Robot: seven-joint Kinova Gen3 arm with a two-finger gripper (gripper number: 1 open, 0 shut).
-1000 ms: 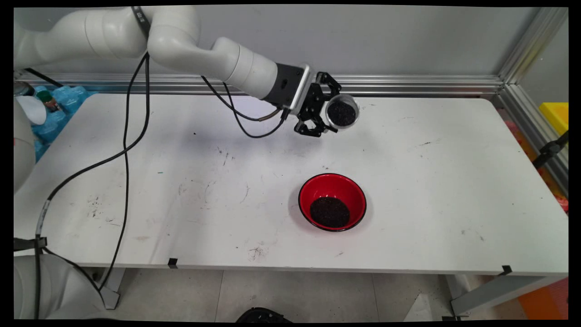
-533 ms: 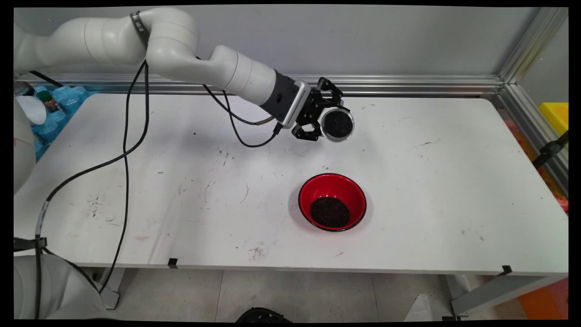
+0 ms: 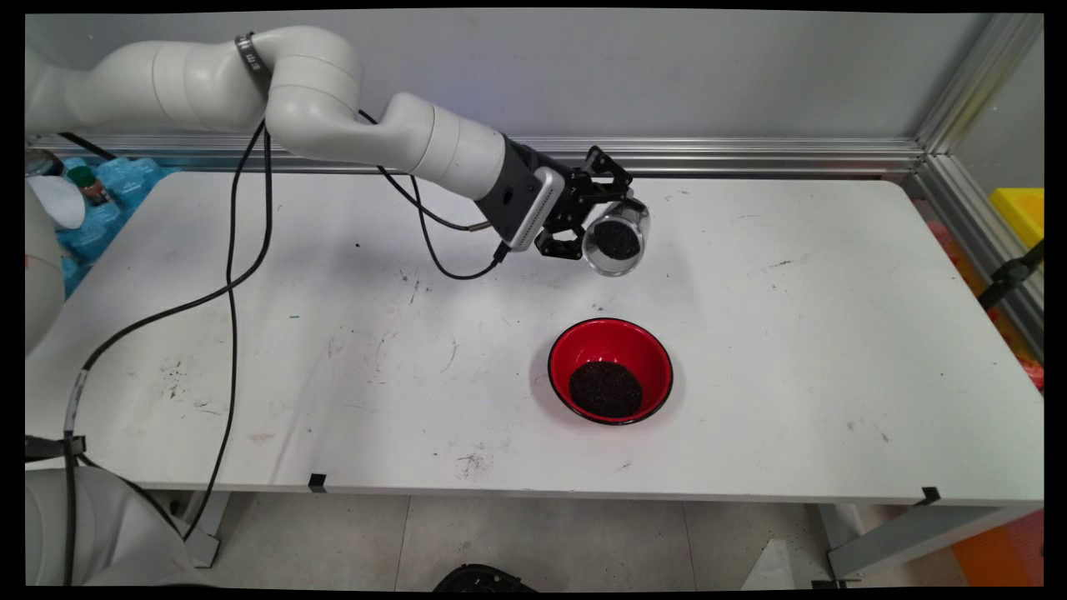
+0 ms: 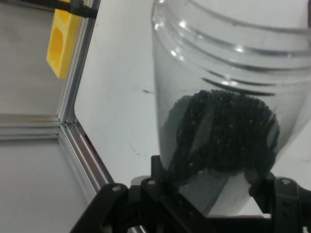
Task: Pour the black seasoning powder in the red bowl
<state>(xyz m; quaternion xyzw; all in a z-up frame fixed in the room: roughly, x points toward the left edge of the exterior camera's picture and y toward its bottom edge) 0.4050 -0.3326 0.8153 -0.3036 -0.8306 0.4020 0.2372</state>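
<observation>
My gripper is shut on a clear plastic jar that holds black grains, and carries it in the air above the table's far middle. The jar is tipped over, its open mouth facing the camera. In the hand view the jar fills the middle, with the dark grains heaped near the gripper. A red bowl with a pile of black grains in it stands on the table, nearer the front than the jar.
Black cables hang from the arm over the table's left half. An aluminium rail runs along the far edge and down the right side. A yellow box sits beyond the right rail, and bottles beyond the far left corner.
The gripper has stayed about where it was with the jar, and the jar has tipped further, its mouth turning more downwards. The red bowl has stayed put.
</observation>
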